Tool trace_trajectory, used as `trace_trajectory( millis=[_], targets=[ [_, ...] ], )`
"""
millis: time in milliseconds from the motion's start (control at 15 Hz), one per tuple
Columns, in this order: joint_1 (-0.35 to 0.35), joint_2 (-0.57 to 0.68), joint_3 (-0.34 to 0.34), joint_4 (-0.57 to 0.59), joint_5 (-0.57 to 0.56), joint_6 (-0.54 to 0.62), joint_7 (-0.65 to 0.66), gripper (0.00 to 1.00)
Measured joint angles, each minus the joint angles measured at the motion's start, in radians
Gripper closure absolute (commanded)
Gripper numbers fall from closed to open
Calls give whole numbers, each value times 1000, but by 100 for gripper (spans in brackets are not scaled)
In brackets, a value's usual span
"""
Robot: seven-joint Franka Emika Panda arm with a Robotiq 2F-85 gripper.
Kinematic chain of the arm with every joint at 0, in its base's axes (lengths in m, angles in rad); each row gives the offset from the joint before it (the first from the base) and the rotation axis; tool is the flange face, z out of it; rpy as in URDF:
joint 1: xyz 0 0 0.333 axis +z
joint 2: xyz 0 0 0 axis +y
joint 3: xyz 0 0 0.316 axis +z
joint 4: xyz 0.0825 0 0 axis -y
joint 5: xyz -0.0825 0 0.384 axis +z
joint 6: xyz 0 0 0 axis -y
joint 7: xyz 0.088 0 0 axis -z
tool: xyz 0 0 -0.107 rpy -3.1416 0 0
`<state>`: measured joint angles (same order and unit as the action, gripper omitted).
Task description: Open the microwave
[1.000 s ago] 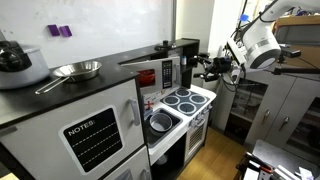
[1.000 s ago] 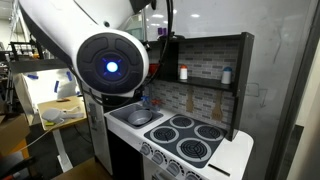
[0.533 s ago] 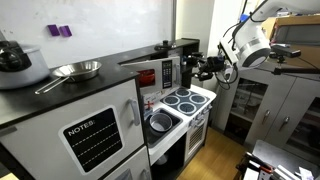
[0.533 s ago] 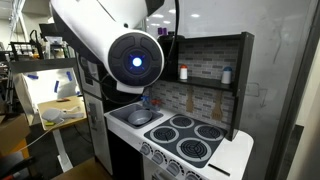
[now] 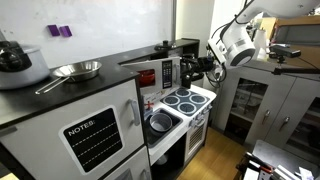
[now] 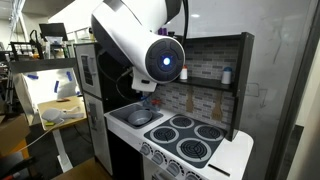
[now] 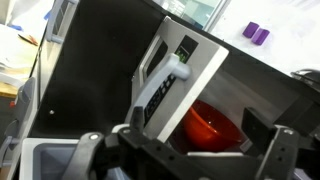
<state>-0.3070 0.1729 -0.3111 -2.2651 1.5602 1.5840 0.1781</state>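
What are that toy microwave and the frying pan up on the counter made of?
The microwave could be painted wood or plastic; I cannot tell which. Its white door frame is flat and matte, and the handle looks like smooth moulded plastic. The pan looks like bare metal, silvery with a bright sheen.

Even, bright indoor light filled both exterior views. In an exterior view the white wall (image 5: 100, 25) at the far side was nearly blown out, the black countertop (image 5: 60, 97) carried a pale sheen, and the metal pan (image 5: 76, 70) glinted. In an exterior view the arm (image 6: 130, 35) loomed near the lens, soft and out of focus, its blue ring light (image 6: 165, 62) glowing, while the shelf recess (image 6: 205, 72) lay in shadow. The wrist view was tilted and soft, the gripper (image 7: 185, 160) blurred along the near edge, the far right corner washed out.
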Motion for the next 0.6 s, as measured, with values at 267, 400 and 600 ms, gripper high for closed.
trace_trajectory(
  millis=[267, 400, 600],
  targets=[
    [4, 38, 7, 49, -20, -27, 24, 0],
    [3, 48, 7, 63, -41, -48, 39, 0],
    [4, 49, 8, 68, -85, -78, 58, 0]
  ],
)
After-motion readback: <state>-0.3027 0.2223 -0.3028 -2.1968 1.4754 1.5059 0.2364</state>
